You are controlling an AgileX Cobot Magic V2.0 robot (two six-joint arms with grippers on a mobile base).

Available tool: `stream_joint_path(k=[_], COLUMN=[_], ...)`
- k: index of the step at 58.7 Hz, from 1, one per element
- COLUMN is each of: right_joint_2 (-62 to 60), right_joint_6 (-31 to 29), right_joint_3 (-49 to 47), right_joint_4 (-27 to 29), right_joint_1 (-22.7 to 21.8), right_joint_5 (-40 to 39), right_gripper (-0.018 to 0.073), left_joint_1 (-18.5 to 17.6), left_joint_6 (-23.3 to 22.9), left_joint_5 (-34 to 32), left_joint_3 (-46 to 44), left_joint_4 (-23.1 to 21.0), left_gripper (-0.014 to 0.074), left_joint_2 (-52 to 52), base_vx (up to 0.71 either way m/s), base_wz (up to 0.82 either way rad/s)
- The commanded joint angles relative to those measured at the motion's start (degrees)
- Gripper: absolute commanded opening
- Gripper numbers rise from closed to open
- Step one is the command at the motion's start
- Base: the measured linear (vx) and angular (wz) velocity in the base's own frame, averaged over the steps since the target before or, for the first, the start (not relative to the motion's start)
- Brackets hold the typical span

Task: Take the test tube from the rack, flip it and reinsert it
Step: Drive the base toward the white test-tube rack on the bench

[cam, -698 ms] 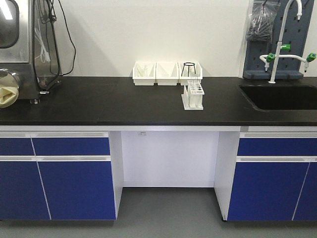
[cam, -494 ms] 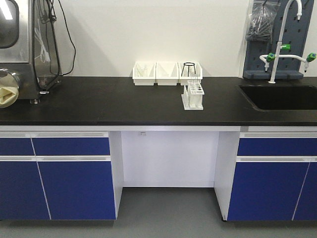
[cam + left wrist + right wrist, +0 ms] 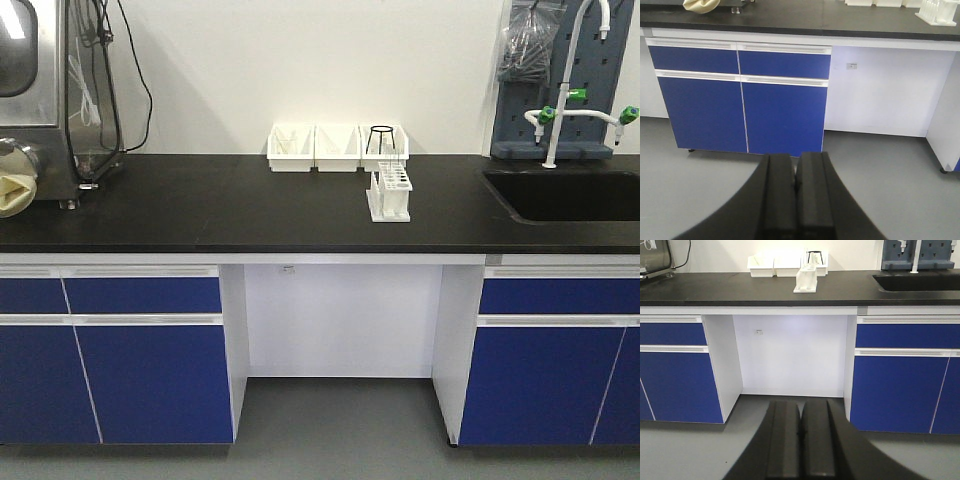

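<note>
The small white test tube rack stands on the black countertop, just in front of the white bins. Clear tubes seem to stand in it, too small to make out singly. The rack also shows in the right wrist view and at the top right corner of the left wrist view. My left gripper is shut and empty, at about countertop height, far from the bench. My right gripper is shut and empty, also at about countertop height, facing the knee gap under the bench.
Three white open-front bins stand at the wall behind the rack, with a black wire tripod. A sink with a tap lies at right. A machine stands at left. Blue cabinets flank the knee gap.
</note>
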Motion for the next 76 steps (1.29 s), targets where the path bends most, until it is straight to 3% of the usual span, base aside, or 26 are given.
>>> stream_joint_path(k=[1,76], right_joint_2=[-0.59,-0.59], right_joint_6=[-0.30,-0.30], right_joint_3=[0.01,0.01], right_joint_4=[-0.72,-0.72], right_joint_1=[-0.34,-0.34], right_joint_5=[-4.72,-4.72], right_gripper=[-0.0012,-0.0012], left_joint_1=[-0.41,-0.41], left_joint_6=[0.01,0.01], left_joint_5=[-5.02,-5.02], left_joint_3=[-0.01,-0.01], left_joint_4=[-0.25,-0.25], left_gripper=[-0.0006,-0.0006], left_joint_2=[-0.60,-0.60], base_vx=[0.02,0.12], base_wz=[-0.01,0.04])
